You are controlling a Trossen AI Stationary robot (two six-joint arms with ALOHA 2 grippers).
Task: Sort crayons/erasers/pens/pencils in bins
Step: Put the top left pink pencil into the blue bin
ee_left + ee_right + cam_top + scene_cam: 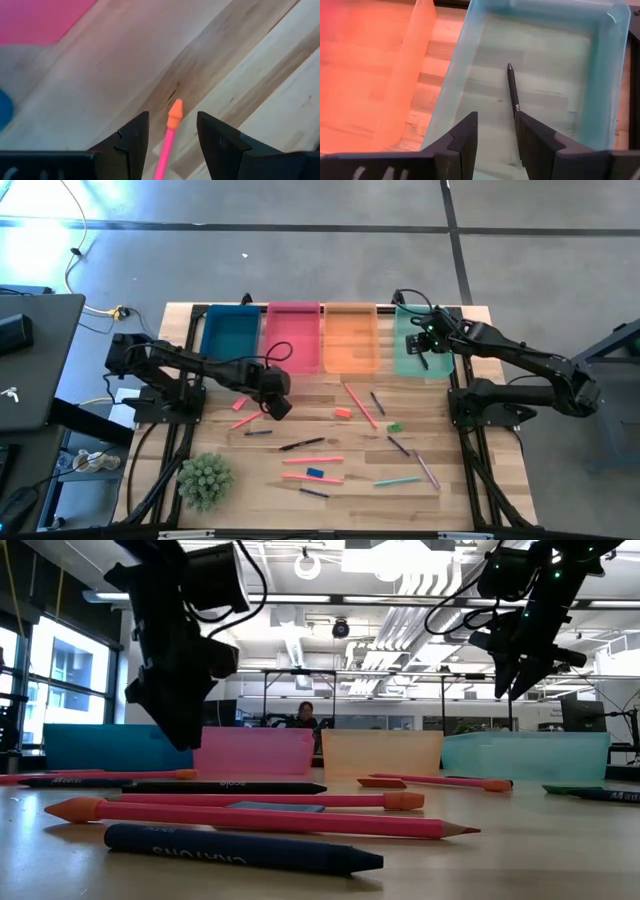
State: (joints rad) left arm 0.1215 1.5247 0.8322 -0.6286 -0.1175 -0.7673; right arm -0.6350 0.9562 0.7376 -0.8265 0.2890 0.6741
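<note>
Right wrist view: dark pen (513, 92) over translucent teal-green bin (600, 75).

L gripper (172, 142) w/ its two dark fingers (131, 142) apart, gap between them. A pink pencil (166, 145) runs up through that gap, nearer the finger on the 9 o'clock side; whether either finger touches it can't be told. Its orange eraser tip (174, 112) pokes out past the fingertips toward 12 o'clock, over the pale wood table (150, 55). Pink bin (40, 17) sits at 10–11 o'clock. A blurred blue patch (4, 110) shows at 9 o'clock, too soft to ID.
</note>
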